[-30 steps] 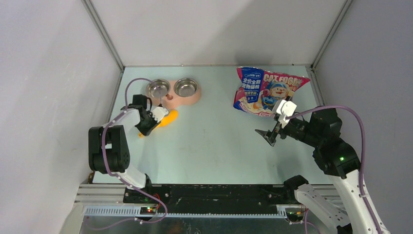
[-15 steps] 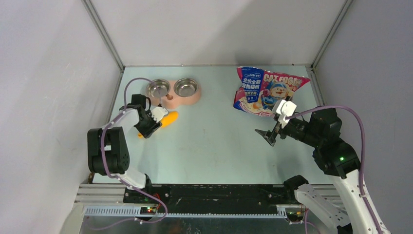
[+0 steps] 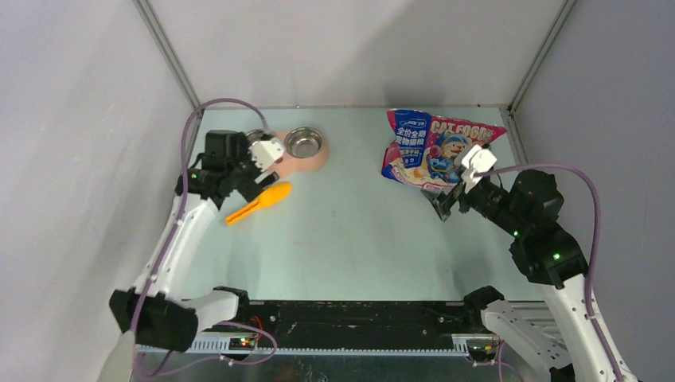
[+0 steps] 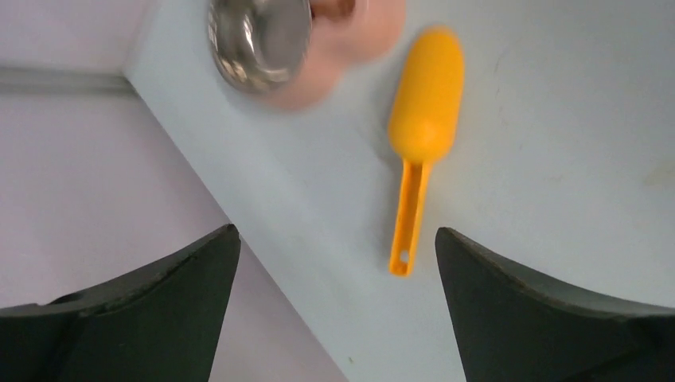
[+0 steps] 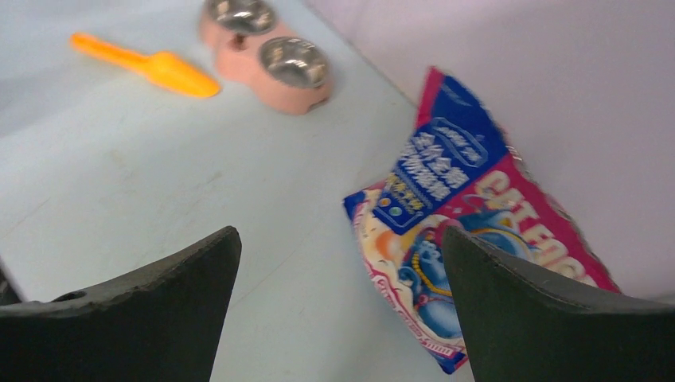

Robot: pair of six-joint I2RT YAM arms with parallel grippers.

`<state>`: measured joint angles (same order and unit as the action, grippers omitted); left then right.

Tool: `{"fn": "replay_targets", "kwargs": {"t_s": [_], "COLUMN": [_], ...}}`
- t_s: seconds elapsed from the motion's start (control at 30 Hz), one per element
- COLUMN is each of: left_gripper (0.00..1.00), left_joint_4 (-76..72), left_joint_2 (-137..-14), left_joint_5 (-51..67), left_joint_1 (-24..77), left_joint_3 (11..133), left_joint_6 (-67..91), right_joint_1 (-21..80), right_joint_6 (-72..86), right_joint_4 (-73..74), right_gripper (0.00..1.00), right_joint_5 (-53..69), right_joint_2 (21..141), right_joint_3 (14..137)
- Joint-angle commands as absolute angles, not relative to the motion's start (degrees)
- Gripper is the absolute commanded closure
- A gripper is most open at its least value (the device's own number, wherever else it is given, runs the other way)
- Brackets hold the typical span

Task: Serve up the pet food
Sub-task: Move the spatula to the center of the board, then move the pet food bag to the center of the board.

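Bases of the 2 arms sit at the near edge of the table [image 3: 350, 239]. The right gripper [image 3: 443, 203] hangs over the right half of the table with jaws wide apart and nothing between them. It is just on the near side of the cat food bag [image 3: 434, 151], not touching it as far as the top view shows. The left gripper [image 3: 245, 181] is over the left side, jaws also spread wide and holding nothing. An orange scoop [image 3: 259, 201] lies flat on the table just beside it, handle pointing toward the near-left and free of both fingers. Behind the scoop sits a pink feeder [image 3: 280, 163] with 2 steel bowls; the left gripper's wrist partly covers the left bowl in the top view. The bag lies flat at the far right corner, printed side up, well apart from the feeder.
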<state>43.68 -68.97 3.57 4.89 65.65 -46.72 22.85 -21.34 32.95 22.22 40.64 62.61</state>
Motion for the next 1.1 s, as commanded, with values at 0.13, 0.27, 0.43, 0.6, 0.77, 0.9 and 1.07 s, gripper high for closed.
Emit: {"fn": "replay_targets", "kwargs": {"t_s": [0.13,0.27,0.43,0.6,0.77,0.9,1.07], "left_gripper": [0.00,0.00,0.00,0.00,0.00,0.00,0.00], "left_joint_4": [36.0,35.0,41.7,34.7,33.4,33.5,32.4], "left_joint_2": [-61.0,-64.7,-77.1,-81.2,-86.3,-92.5,-97.7], "left_joint_5": [-4.3,4.7,12.8,16.4,16.3,15.8,13.9], "left_joint_1": [27.0,27.6,29.4,32.6,38.7,40.5,40.7], "left_joint_3": [76.8,84.0,98.4,97.3,101.6,107.9,110.5], "left_joint_6": [-37.1,-28.4,-25.6,-23.3,-21.1,-13.0,0.2], "right_joint_1": [12.6,3.2,-4.3,-7.8,-8.8,-7.1,-0.9], "right_joint_6": [-8.3,-2.5,-0.3,0.6,0.6,0.2,-5.6], "right_joint_4": [24.1,28.8,32.4,34.1,32.9,32.0,34.5], "right_gripper": [0.00,0.00,0.01,0.00,0.01,0.02,0.02], "right_joint_5": [10.4,18.3,17.6,16.7,17.7,20.6,17.9], "right_joint_2": [49.3,56.6,61.8,67.2,70.7,74.1,78.3], "right_joint_3": [70.6,80.8,86.6,90.2,91.0,92.6,96.5]}}
